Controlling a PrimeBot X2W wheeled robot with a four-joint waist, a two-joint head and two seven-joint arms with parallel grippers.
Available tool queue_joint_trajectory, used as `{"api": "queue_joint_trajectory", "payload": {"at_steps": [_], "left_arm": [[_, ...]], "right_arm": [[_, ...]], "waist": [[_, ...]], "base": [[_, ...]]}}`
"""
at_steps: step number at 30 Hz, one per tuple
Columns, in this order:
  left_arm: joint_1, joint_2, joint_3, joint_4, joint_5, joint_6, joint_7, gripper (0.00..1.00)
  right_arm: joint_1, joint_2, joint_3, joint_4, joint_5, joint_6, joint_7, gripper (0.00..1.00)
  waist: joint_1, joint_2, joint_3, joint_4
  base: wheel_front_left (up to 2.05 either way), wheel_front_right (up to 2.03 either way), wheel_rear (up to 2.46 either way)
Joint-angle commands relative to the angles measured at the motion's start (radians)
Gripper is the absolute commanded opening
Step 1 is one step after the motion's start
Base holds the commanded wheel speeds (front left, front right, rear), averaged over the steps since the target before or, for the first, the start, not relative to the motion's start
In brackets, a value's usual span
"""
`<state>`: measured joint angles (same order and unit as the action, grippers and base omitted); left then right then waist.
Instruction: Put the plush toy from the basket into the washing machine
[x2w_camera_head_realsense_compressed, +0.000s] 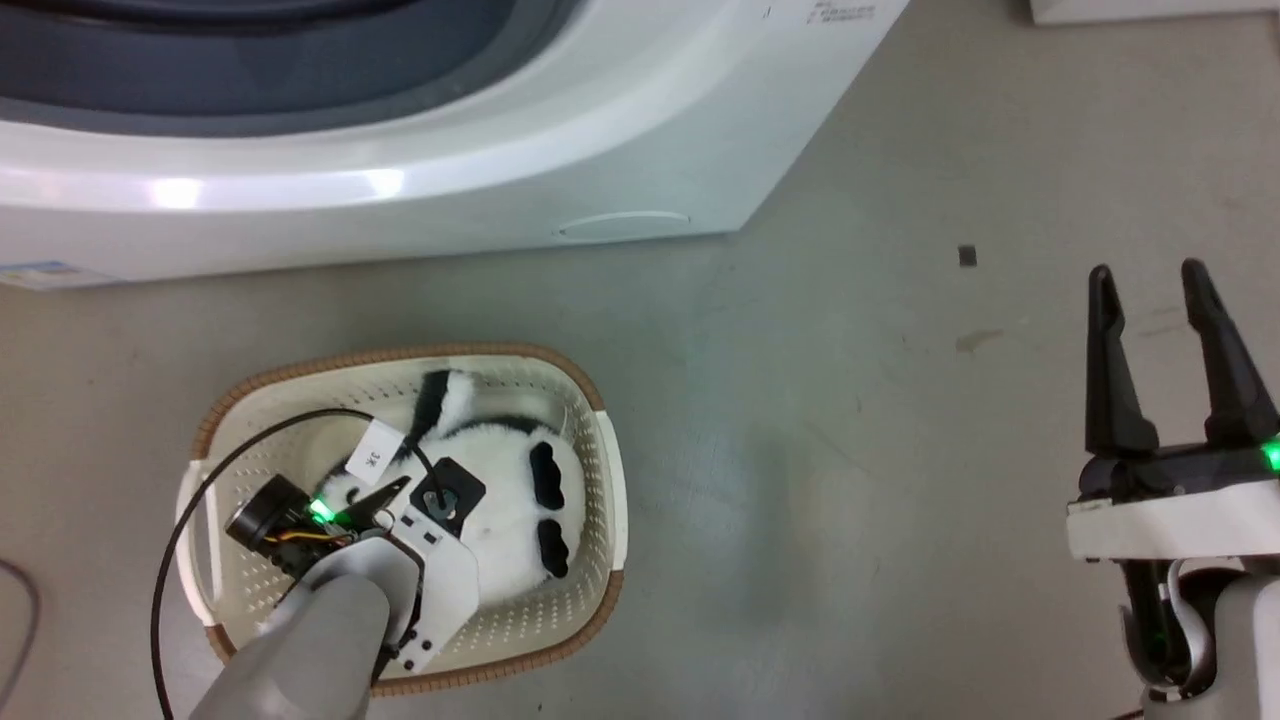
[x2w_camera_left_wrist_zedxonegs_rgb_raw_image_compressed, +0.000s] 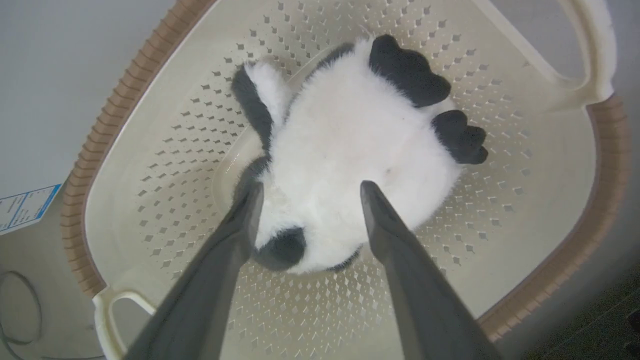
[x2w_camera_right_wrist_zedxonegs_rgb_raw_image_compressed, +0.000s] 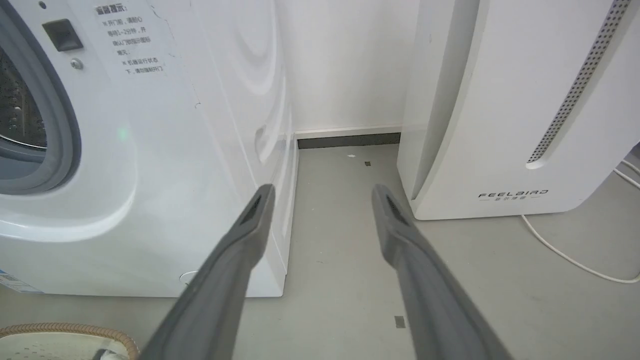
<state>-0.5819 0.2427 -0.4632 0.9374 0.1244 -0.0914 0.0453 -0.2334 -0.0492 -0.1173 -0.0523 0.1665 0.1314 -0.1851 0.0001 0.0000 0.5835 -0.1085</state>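
The left gripper (x2w_camera_left_wrist_zedxonegs_rgb_raw_image_compressed: 312, 186) points down into the one basket (x2w_camera_left_wrist_zedxonegs_rgb_raw_image_compressed: 100, 125), its two fingers spread wide over the single plush toy (x2w_camera_left_wrist_zedxonegs_rgb_raw_image_compressed: 360, 140) lying inside. One washing machine (x2w_camera_head_realsense_compressed: 400, 180) stands beyond the basket. Farther right, the right gripper (x2w_camera_head_realsense_compressed: 1147, 272) hovers above the floor (x2w_camera_head_realsense_compressed: 800, 400), fingers spread, holding nothing.

We see the fluffy white plush toy (x2w_camera_head_realsense_compressed: 500, 540), black-patched with one black-striped limb, lying inside the cream perforated basket (x2w_camera_head_realsense_compressed: 400, 356) with a brown woven-look rim, which stands on the floor (x2w_camera_head_realsense_compressed: 850, 450) just before the big white washing machine (x2w_camera_head_realsense_compressed: 450, 170) and its grey-ringed round port.
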Motion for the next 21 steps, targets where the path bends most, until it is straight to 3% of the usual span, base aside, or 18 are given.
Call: {"api": "queue_joint_trajectory", "payload": {"at_steps": [1,21], "left_arm": [[-0.026,0.01,-0.011,0.022,0.004,-0.003,0.006,1.0],[-0.214,0.068,-0.117,0.228,-0.013,-0.003,-0.015,1.0]], "right_arm": [[-0.024,-0.001,-0.005,-0.009,0.012,-0.001,-0.009,1.0],[-0.128,-0.001,-0.023,-0.033,0.06,-0.001,-0.051,1.0]], "waist": [[-0.0001,0.0,0.029,-0.006],[-0.0001,0.0,0.279,-0.056]], "base": [[0.0,0.0,0.0],[0.0,0.0,0.0]]}}
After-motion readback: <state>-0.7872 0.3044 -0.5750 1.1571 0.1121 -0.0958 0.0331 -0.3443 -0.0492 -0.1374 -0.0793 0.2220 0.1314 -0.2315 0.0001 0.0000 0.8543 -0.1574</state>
